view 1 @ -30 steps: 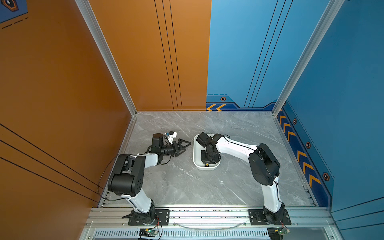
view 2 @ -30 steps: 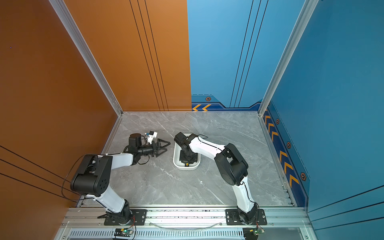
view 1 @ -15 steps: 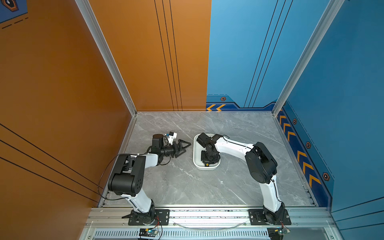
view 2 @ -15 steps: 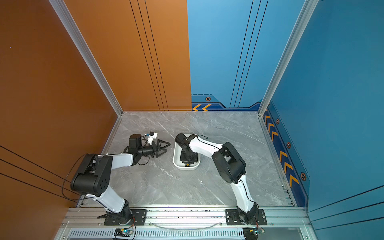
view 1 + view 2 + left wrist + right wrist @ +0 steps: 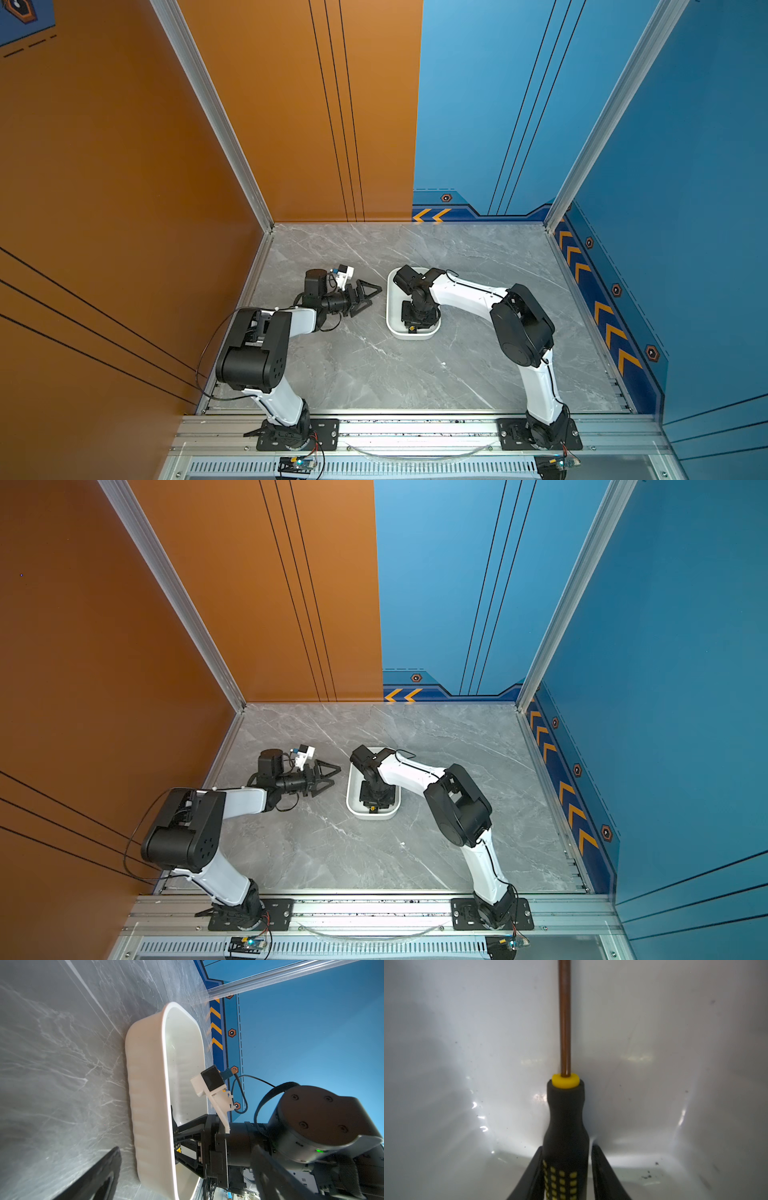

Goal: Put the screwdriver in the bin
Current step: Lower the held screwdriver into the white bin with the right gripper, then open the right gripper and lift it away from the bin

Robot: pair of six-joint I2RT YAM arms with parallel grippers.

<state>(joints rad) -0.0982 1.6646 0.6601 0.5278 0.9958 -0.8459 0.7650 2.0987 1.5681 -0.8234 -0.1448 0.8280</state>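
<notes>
Screwdriver point(image 5: 564, 1122) low in the bin point(image 5: 467, 1022), right gripper point(image 5: 568, 1148) fingers point(image 5: 604, 1172) barely parted beside its handle
Best to spread wider, then lift straight out of the bin

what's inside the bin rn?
The screwdriver, handle between fingers of the right claw, both down inside the bin. From above the arm covers most of the floor; shaft tip out of view.

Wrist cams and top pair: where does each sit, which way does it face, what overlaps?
Top views: high over the front rail, looking down on the table; left arm, right arm whole, left hand beside the bin.
Left wrist: on the left arm, low, rolled sideways, facing the bin's outer wall; both own fingers, plus the right hand.
Right wrist: over the bin, looking along the screwdriver; own fingers flank its handle.
Shared: the bin.
</notes>
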